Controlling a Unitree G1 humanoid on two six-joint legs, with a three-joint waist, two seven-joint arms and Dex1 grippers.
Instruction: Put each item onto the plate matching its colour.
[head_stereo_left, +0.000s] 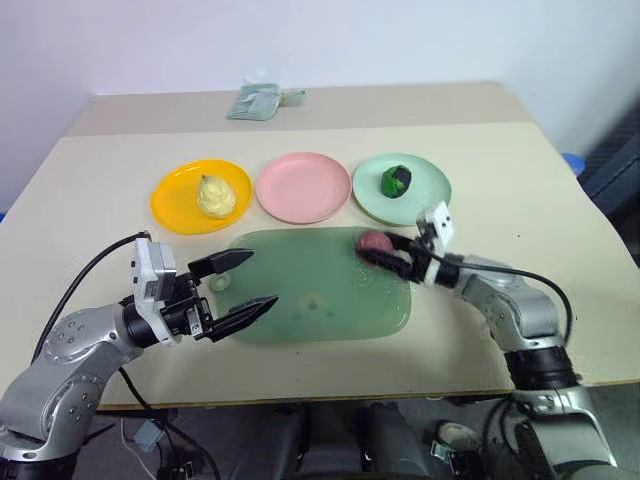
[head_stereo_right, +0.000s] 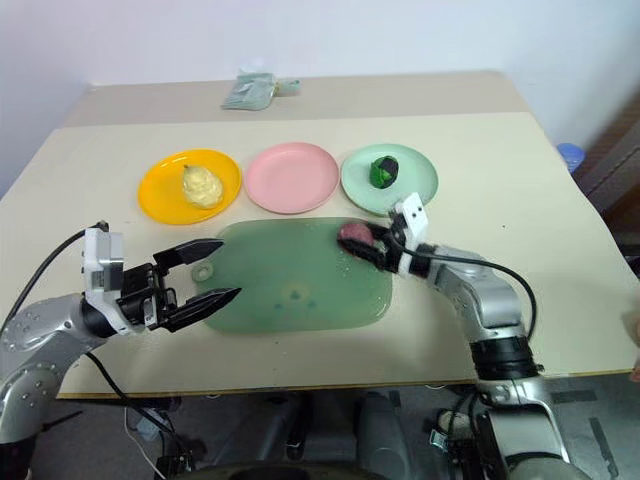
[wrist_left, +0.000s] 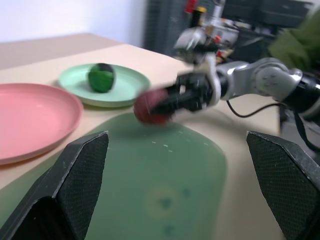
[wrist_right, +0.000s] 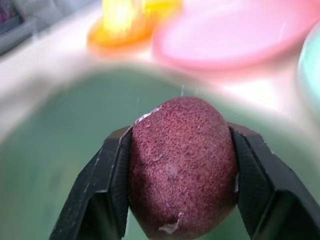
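My right gripper (head_stereo_left: 378, 254) is shut on the maroon-red ball (wrist_right: 182, 165), at the far right corner of the green board (head_stereo_left: 320, 285). Both black fingers (wrist_right: 107, 185) press against the ball's sides. The yellow plate (head_stereo_left: 180, 200) holds the pale yellow pear-shaped lump (head_stereo_left: 214, 195). On the mint green plate (head_stereo_left: 425, 190) sits the green ball (head_stereo_left: 396, 181). Between them lies the pink plate (head_stereo_left: 303, 187), bare. My left gripper (head_stereo_left: 242, 283) stands open over the board's near left corner, holding nothing.
A greenish packet (head_stereo_left: 262, 102) lies at the table's far edge. The translucent green board takes up the table's middle. A blue object (head_stereo_left: 574, 160) sits past the table's right edge.
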